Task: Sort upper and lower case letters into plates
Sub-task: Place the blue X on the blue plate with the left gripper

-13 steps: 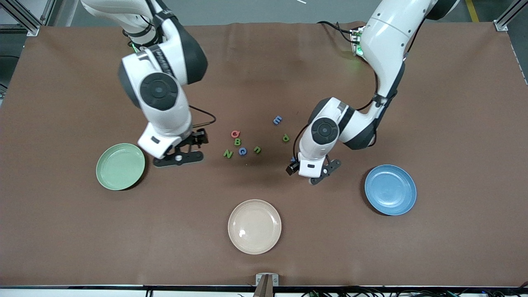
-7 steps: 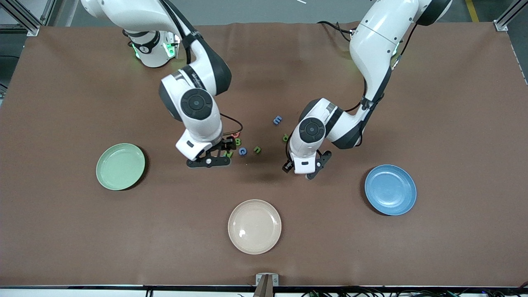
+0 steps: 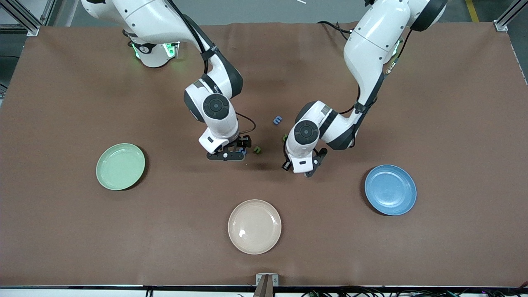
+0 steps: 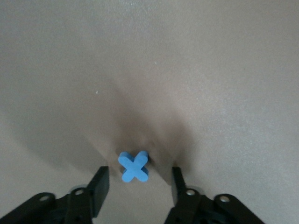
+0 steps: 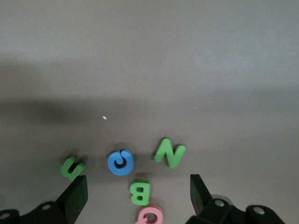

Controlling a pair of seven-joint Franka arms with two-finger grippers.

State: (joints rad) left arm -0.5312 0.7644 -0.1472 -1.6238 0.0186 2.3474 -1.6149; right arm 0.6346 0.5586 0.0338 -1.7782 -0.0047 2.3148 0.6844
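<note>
Since both the mint green plate (image 3: 120, 166) and the blue plate (image 3: 390, 189) hold nothing, sorting looks like it's at zero: no letter delivered, all of them left to move. The cream plate (image 3: 254, 226), nearest the front camera, also holds nothing. Left gripper (image 4: 139, 183) is low over the cloth (image 3: 453, 123) between the letter cluster and the blue plate, fingers apart and straddling a blue x (image 4: 134, 166); there's a gap on each side, so no contact yet, and the x lies flat on the cloth. My read: first pick in progress, grasp not made. Right gripper (image 5: 138, 192) sits over the main cluster mid-table, fingers wide apart, nothing between them. Its wrist view shows a green N (image 5: 169, 152), blue G (image 5: 121, 161), green B (image 5: 139, 192), a red letter (image 5: 150, 216) cut by the frame edge, and a green n (image 5: 72, 168), all flat and close together but not stacked. Front view adds a blue letter (image 3: 277, 120) nearer the arm bases and a green one (image 3: 285, 137) mostly hidden by the left arm; can't read either. Remaining: every letter.
</note>
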